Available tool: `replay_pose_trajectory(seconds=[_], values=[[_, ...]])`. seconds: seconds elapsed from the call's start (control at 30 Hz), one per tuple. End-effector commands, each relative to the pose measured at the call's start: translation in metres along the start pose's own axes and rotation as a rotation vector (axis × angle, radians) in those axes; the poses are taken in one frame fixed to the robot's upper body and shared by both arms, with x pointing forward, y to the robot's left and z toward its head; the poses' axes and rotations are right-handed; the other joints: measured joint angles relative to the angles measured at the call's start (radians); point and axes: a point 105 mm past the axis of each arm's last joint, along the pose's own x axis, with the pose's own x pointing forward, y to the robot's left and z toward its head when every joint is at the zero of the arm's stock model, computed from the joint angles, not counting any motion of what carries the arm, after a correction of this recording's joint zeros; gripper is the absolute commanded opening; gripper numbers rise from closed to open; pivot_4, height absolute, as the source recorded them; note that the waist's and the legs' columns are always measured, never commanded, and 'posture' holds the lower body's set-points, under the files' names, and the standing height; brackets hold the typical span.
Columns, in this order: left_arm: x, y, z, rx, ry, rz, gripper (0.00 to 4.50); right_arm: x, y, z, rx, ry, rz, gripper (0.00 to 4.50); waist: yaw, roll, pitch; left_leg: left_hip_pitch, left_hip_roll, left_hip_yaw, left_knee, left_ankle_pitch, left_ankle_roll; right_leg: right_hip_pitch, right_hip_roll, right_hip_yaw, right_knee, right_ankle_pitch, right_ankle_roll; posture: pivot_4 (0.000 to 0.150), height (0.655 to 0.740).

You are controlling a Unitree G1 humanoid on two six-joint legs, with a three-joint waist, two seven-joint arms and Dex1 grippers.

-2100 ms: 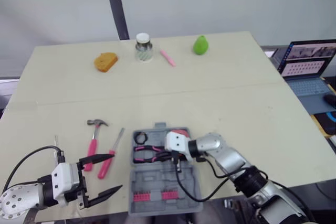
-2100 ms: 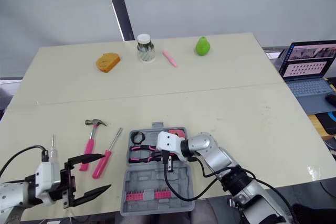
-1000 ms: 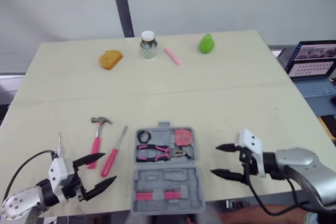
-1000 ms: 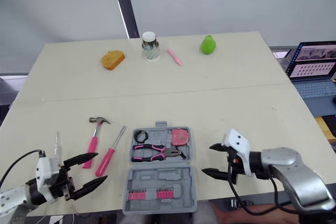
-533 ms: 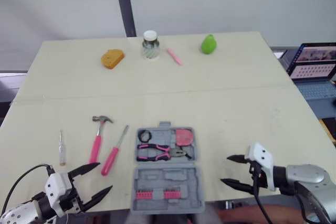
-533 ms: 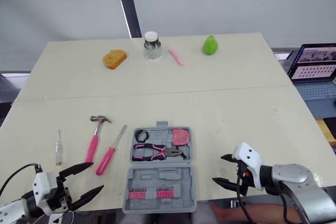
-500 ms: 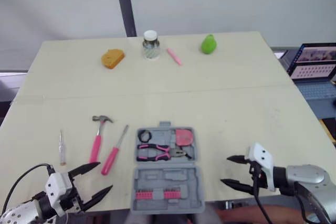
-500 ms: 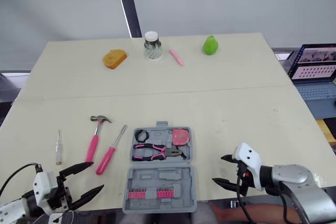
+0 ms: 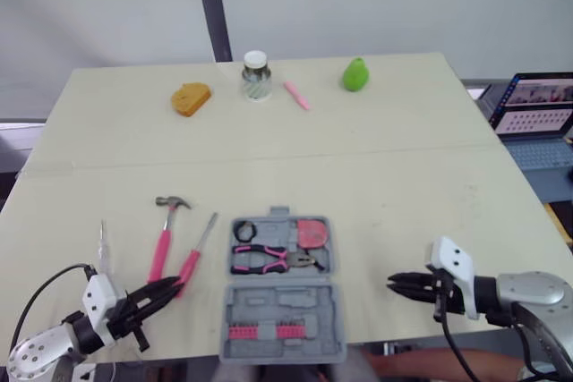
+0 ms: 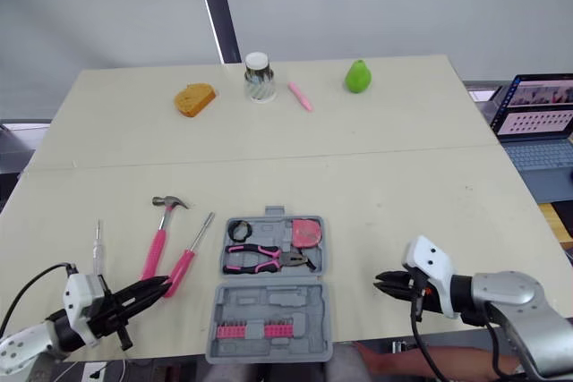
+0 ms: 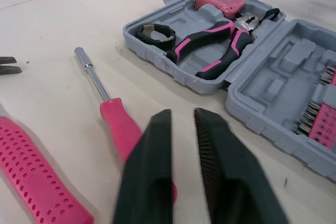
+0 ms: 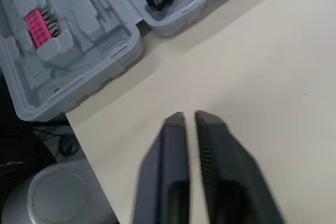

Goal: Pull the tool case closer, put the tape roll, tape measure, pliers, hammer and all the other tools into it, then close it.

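Note:
The grey tool case (image 9: pixel 329 297) lies open near the table's front edge. Its far half holds the black tape roll (image 9: pixel 243 233), the pink-handled pliers (image 9: pixel 273 259) and the pink tape measure (image 9: pixel 312 232); its near half holds pink bit strips. Left of it lie the hammer (image 9: pixel 164 239), a pink-handled screwdriver (image 9: pixel 192 253) and a small screwdriver (image 9: pixel 102 246). My left gripper (image 9: pixel 168 287) is shut and holds nothing, its tips just at the pink screwdriver's (image 11: pixel 118 124) handle end. My right gripper (image 9: pixel 395 284) is shut on nothing, right of the case (image 12: pixel 79 40) over bare table.
Along the table's far edge stand an orange bread-shaped object (image 9: pixel 191 98), a glass jar (image 9: pixel 255 76), a pink pen (image 9: pixel 296 96) and a green pear (image 9: pixel 354 73). A laptop (image 9: pixel 542 105) sits off the table to the right.
Both grippers have shut. The left one has moved forward to the pink screwdriver's handle end; the right one sits slightly higher.

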Motion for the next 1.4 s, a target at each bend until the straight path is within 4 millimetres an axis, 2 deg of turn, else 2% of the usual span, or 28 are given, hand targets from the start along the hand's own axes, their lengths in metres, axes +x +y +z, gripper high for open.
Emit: replay_pose_trajectory(seconds=[0.03, 0.33, 0.5, 0.9, 1.13, 1.4], values=[[0.011, -0.003, 0.005, 0.028, 0.008, -0.028, 0.04, 0.004, -0.001, 0.000, -0.014, 0.003, 0.004, 0.03, 0.000, 0.000, 0.000, 0.000, 0.000, 0.000, 0.000, 0.000, 0.000, 0.000, -0.001, -0.001, 0.000, 0.000, 0.000, 0.150, 0.7159], [0.036, -0.014, 0.008, 0.035, 0.081, -0.104, 0.04, 0.016, -0.002, 0.002, -0.014, 0.025, 0.022, 0.03, -0.001, 0.000, 0.000, 0.002, 0.001, 0.002, 0.000, 0.000, -0.001, -0.002, -0.010, -0.016, 0.003, 0.000, -0.001, 0.150, 0.7159], [0.046, -0.011, 0.001, 0.000, 0.183, -0.113, 0.04, 0.027, -0.005, 0.003, -0.027, 0.039, 0.028, 0.03, 0.000, 0.000, 0.000, 0.003, 0.001, 0.004, 0.000, -0.001, -0.001, -0.002, -0.012, -0.019, 0.006, 0.000, -0.002, 0.150, 0.7159], [0.070, -0.012, -0.002, -0.018, 0.203, -0.185, 0.04, 0.049, 0.000, 0.009, -0.049, 0.043, 0.072, 0.03, 0.000, 0.000, 0.000, 0.004, 0.000, 0.006, 0.001, -0.001, -0.001, -0.002, -0.016, -0.028, 0.007, 0.000, -0.002, 0.150, 0.7159], [0.071, -0.017, -0.005, -0.016, 0.233, -0.224, 0.04, 0.059, 0.003, 0.015, -0.053, 0.038, 0.086, 0.03, 0.001, 0.000, 0.000, 0.005, 0.000, 0.007, 0.002, -0.001, -0.002, -0.003, -0.024, -0.044, 0.008, 0.000, -0.003, 0.150, 0.7159], [0.074, -0.017, -0.006, -0.005, 0.250, -0.227, 0.04, 0.071, 0.007, 0.020, -0.057, 0.032, 0.116, 0.03, 0.000, 0.000, 0.000, 0.005, -0.002, 0.010, 0.002, -0.001, -0.003, -0.003, -0.028, -0.047, 0.008, 0.000, -0.003, 0.150, 0.7159]])
